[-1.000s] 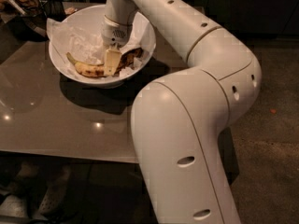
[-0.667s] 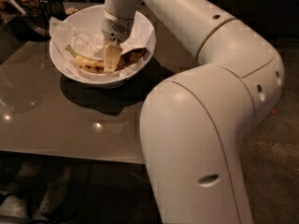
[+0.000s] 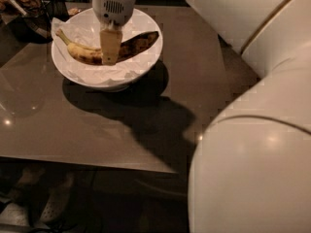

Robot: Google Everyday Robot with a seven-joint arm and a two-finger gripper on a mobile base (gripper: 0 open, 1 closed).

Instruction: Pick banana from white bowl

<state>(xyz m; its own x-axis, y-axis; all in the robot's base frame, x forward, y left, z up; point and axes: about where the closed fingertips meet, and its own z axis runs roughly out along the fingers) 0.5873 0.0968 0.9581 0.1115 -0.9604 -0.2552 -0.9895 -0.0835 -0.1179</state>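
The banana (image 3: 81,52) hangs from my gripper above the white bowl (image 3: 146,64) and its crumpled white paper. Its greenish stem points left and its blackened end (image 3: 141,41) points right. My gripper (image 3: 110,52) points down above the bowl, holds the middle of the banana, and hides that part of it. The banana is lifted above the bowl, tilted with its blackened end higher. The bowl stands at the back left of the brown table (image 3: 97,125).
My white arm (image 3: 257,149) fills the right side and casts a dark shadow (image 3: 146,120) on the table in front of the bowl. Dark clutter (image 3: 24,1) sits at the far left corner. The table's front edge (image 3: 87,161) runs across below, with floor beneath.
My arm has moved and fills more of the right. The gripper stays over the banana's middle, and the banana has been lifted with it.
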